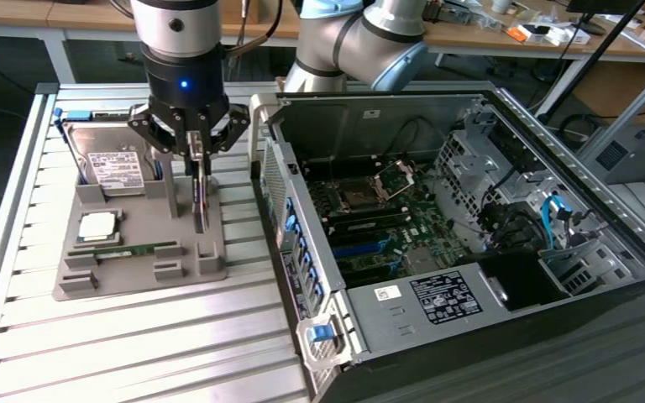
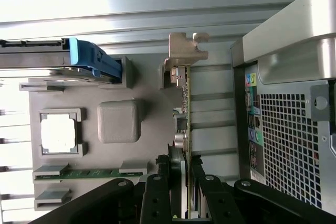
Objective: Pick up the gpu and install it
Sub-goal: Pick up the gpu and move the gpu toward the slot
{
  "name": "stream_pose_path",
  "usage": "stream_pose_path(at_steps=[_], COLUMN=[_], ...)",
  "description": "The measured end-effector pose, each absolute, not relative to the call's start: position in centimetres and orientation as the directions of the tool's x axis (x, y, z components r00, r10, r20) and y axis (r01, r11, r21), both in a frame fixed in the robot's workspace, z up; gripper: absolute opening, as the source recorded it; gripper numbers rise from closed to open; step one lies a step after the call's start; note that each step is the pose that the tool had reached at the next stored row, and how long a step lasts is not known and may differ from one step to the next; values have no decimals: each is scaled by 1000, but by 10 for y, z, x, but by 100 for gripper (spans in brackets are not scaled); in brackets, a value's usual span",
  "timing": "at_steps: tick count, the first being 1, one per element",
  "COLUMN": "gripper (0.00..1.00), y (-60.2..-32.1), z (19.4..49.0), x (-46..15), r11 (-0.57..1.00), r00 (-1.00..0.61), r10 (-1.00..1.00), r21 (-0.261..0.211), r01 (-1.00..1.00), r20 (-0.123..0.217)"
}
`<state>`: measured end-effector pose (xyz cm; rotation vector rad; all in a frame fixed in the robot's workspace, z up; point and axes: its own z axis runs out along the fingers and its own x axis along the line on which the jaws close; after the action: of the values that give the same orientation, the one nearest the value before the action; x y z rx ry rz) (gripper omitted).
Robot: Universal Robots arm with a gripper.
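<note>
A ribbed aluminium table [image 1: 132,353] carries the work, with cluttered wooden workbenches [image 1: 502,38] along the far side of the room. On the exterior view's left lies a grey plastic fixture tray [image 1: 132,281]. On the exterior view's right stands an open black and silver computer case [image 1: 345,109], its green motherboard [image 1: 379,218] exposed. The tray holds 3 other parts: a silver hard drive with a white label [image 1: 115,168] at its far end, a square silver processor chip [image 1: 98,225] in the middle, and a narrow green RAM stick [image 1: 132,250] nearer the camera.

The black gripper [image 1: 196,155] points straight down over the tray's case-side edge. Its fingers [image 2: 157,182] press on the 2 faces of the thin green gpu card [image 1: 199,206], pinching it near the upper edge. The card hangs upright on edge, near the case's outer wall. Its silver metal end bracket [image 2: 185,51] lies over a tray post in the wrist view; whether the lower edge is clear of the tray I cannot tell.

The card looks light and stiff but fragile. A firm pinch across the flat faces, near the middle of its length, seems the safest hold, since the bracket likely weights 1 end and a thin board can pivot in a narrow grip
</note>
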<state>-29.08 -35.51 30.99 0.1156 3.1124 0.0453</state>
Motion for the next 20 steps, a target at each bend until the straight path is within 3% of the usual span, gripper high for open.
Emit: stream_pose_path(at_steps=[20], gripper=[27], y=[-355], z=[314], x=[-291], r11=[997], r00=[-997], r10=[75], r21=[30], r01=[74], r20=[-26])
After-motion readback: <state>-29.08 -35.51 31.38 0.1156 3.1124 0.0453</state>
